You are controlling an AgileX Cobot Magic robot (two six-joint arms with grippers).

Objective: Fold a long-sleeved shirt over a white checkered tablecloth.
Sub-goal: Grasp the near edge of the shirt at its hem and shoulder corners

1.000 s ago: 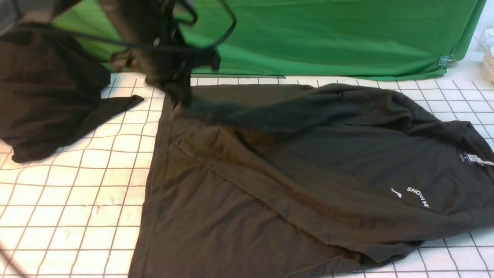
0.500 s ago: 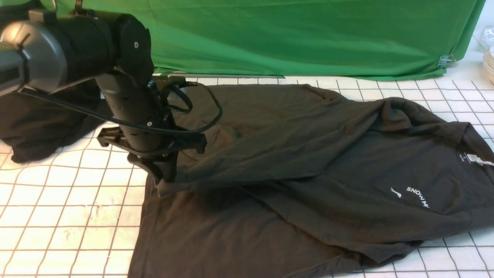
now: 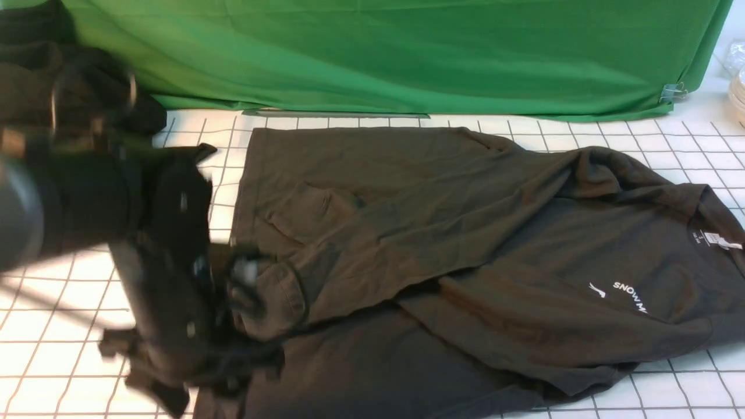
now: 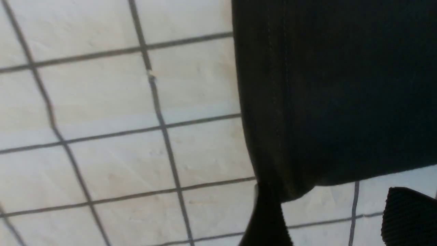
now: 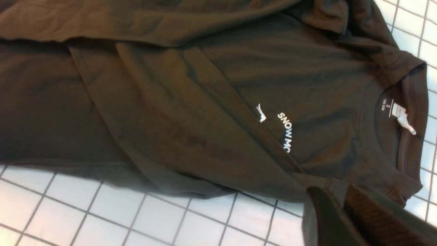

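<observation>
Shirt [image 3: 465, 233], long-sleeved, charcoal-black cotton, is lying lengthwise across the white checkered tablecloth [image 3: 52, 355], collar [image 3: 713, 233] pointing to its right edge. The left gripper [image 4: 327, 194], pinching the sleeve [image 3: 273, 291] before, is now standing spread; the right gripper [image 5: 343, 205] is part open.

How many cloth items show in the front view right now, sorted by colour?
Dark: 2, the long-sleeved shirt and a smaller black garment
White with grey grid: 1, the checkered tablecloth
Green: 1, the backdrop
Total: 4
</observation>
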